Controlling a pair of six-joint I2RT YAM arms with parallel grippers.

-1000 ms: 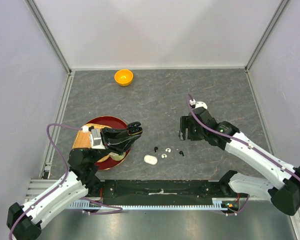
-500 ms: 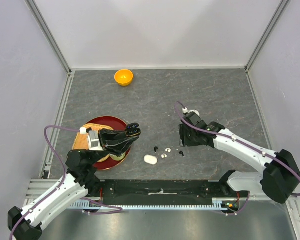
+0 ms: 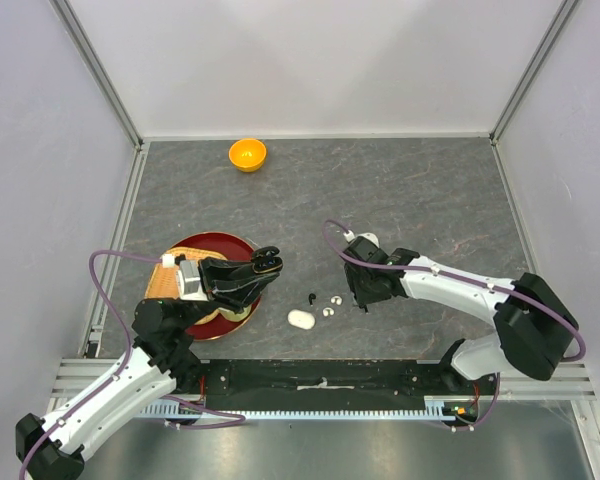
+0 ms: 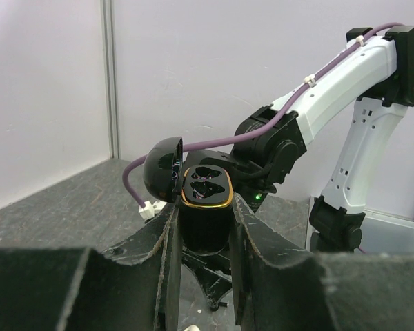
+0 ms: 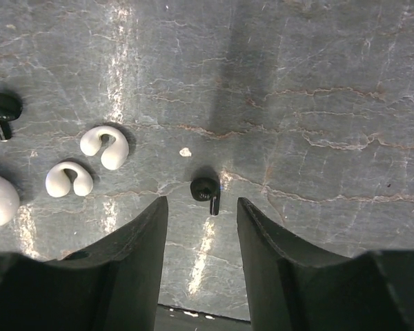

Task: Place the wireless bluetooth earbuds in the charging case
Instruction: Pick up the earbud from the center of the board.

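Observation:
A black charging case (image 4: 205,207), lid flipped open and both sockets empty, sits upright in my left gripper (image 4: 204,215), which is shut on it; from above the case (image 3: 265,262) hangs over the red dish. My right gripper (image 5: 201,207) is open and low over the table, with a black earbud (image 5: 207,191) lying just beyond its fingertips, in line with the gap. Another black earbud (image 5: 0,109) (image 3: 311,298) and two white earbuds (image 5: 105,145) (image 5: 67,179) lie to its left. In the top view my right gripper (image 3: 364,293) covers the near bud.
A white closed case (image 3: 300,319) lies beside the white buds. A red dish (image 3: 202,241) with a tan board sits under my left arm. An orange bowl (image 3: 247,154) stands at the back. Grey walls enclose the table.
My right arm has swung left and down to the black earbud, and its jaws have narrowed. The left arm holds still with the case.

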